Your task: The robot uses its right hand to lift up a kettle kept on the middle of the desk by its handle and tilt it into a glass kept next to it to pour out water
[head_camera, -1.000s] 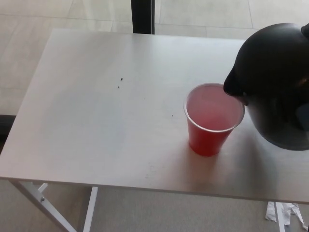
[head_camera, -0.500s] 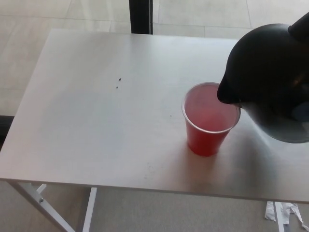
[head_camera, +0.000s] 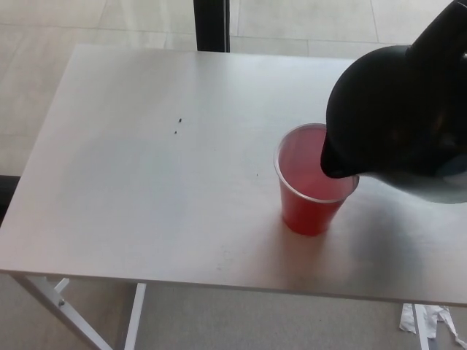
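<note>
A black kettle point(head_camera: 398, 117) hangs tilted above the right side of the white desk point(head_camera: 146, 160). Its spout point(head_camera: 332, 164) points down and left over the open mouth of a red plastic cup point(head_camera: 310, 208), just inside the cup's right rim. The cup stands upright on the desk with pinkish liquid inside. My right hand point(head_camera: 446, 25) is out of view beyond the kettle's black handle at the top right edge, and it holds the kettle up. No stream of water is visible. My left hand does not show.
Two small dark specks point(head_camera: 177, 125) mark the desk's middle. A dark post point(head_camera: 211, 22) stands behind the far edge. Desk legs point(head_camera: 66, 306) and a crumpled paper scrap point(head_camera: 430, 321) show below the front edge, on the floor.
The kettle has moved left and tipped further. Its spout went from beside the cup's right rim to over the cup's mouth. The cup stayed put.
</note>
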